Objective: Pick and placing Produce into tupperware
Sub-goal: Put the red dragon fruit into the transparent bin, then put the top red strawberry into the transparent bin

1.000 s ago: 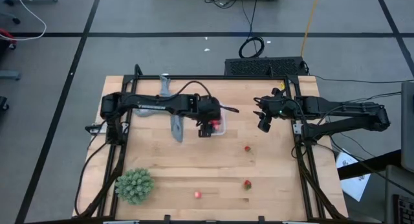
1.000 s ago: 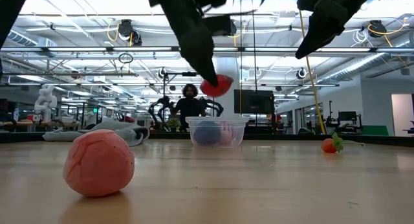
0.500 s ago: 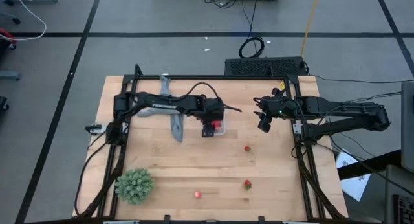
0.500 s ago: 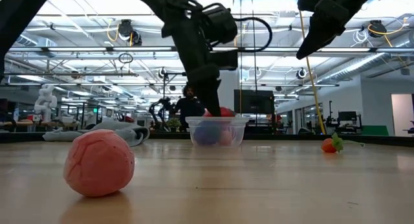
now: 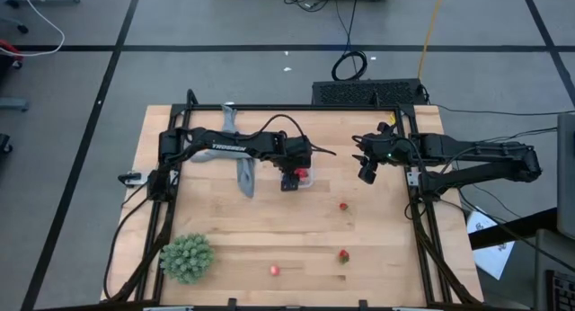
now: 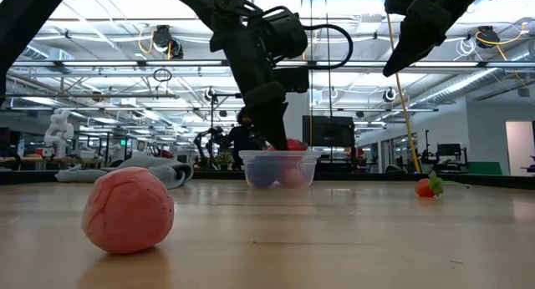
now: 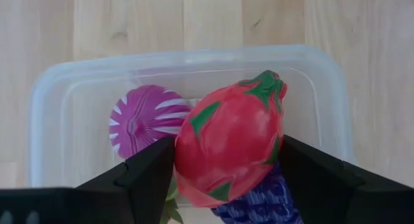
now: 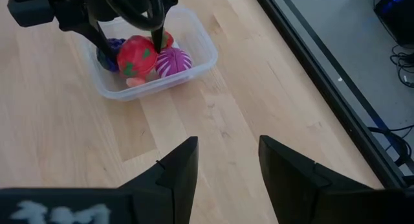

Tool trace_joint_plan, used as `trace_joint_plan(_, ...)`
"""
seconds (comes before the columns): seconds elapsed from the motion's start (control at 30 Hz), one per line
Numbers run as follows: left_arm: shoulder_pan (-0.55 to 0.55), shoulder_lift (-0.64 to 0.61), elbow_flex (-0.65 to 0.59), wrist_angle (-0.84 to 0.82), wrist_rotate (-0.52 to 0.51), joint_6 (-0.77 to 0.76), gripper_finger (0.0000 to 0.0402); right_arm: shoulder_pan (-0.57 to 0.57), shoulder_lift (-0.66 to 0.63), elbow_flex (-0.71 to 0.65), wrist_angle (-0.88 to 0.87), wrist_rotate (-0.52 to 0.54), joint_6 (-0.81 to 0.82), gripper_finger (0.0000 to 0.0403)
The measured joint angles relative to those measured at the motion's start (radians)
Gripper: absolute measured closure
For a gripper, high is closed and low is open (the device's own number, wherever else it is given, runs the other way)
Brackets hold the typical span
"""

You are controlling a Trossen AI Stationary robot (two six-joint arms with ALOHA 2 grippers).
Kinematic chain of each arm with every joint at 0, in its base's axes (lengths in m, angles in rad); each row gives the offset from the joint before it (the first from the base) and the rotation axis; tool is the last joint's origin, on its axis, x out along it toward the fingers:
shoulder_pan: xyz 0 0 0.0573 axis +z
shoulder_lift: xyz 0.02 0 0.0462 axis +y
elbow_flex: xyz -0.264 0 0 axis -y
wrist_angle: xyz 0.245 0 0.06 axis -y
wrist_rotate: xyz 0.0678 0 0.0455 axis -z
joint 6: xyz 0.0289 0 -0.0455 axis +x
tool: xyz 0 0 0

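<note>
While the red-green fruit (image 7: 229,143) sits in the tub (image 7: 58,101) at the frame's centre, pinched by the left tool (image 7: 226,169), a magenta fruit (image 7: 145,120) and purple one (image 7: 259,198) crowd beside it. Right tool (image 8: 226,166) hangs apart, fingers parted, empty.

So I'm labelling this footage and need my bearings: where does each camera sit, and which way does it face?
High view: overhead, looking straight down on the table; both arms show, left gripper over the tupperware, right gripper waiting aside.
Low view: table height, facing the room; arms enter from above.
Left wrist view: looks down into the tupperware, own jaws flanking the red-pink fruit.
Right wrist view: looks across the table at the left gripper; own jaws apart, empty.
All four share the tupperware.
</note>
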Motion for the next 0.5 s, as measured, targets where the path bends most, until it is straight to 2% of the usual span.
trace_joint_plan(0.5, 0.0, -0.009, 0.0, -0.005, -0.014, -0.034, 0.0068, 0.0, 0.0, 0.0, 0.0, 0.0, 0.003, 0.0248)
